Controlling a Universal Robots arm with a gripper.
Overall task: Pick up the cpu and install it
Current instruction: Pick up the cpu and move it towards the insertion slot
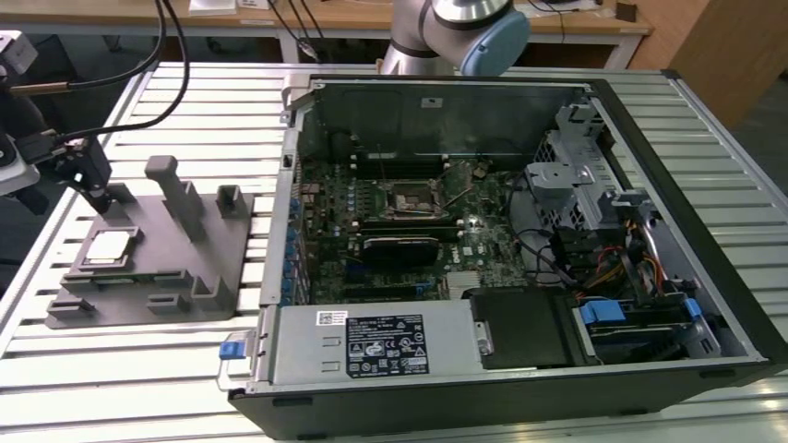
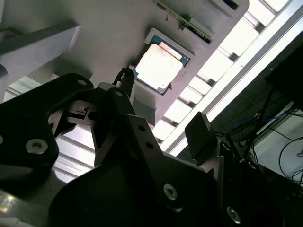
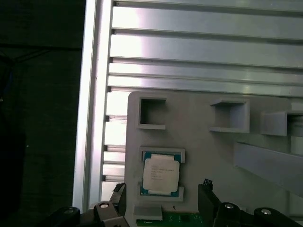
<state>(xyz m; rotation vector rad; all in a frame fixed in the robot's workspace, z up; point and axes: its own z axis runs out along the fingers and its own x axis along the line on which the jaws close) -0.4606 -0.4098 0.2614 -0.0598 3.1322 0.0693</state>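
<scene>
Noting the slatted aluminium table (image 1: pixel 136 388) first, since it carries everything. An open computer case (image 1: pixel 431 115) lies on its side, filling the table from centre out to 3 o'clock in the exterior view. Inside it is a green motherboard (image 1: pixel 486 226), with a black socket (image 1: pixel 407 198) in a metal frame near the board's middle. The arm (image 1: pixel 462 32) rises at 12 o'clock, beyond the case. A grey fixture block (image 1: pixel 185 277) with upright posts (image 1: pixel 173 189) sits on the table at 9 o'clock of the case, just beside it. The hand (image 1: pixel 105 205), black, hangs over the block's 10 o'clock corner. The cpu (image 1: pixel 109 245) lies flat in a shallow recess on the block's 9 o'clock side, at 6 o'clock of the hand, with its silver top up and a pale edge showing. In the first wrist view the fingers (image 3: pixel 208 201) stand wide apart, one on each side of the cpu (image 3: pixel 161 172), gripping nothing and clear of the chip. In the second wrist view the cpu (image 2: pixel 158 65) rests in its recess, bright under the light, beyond the dark fingers.
</scene>
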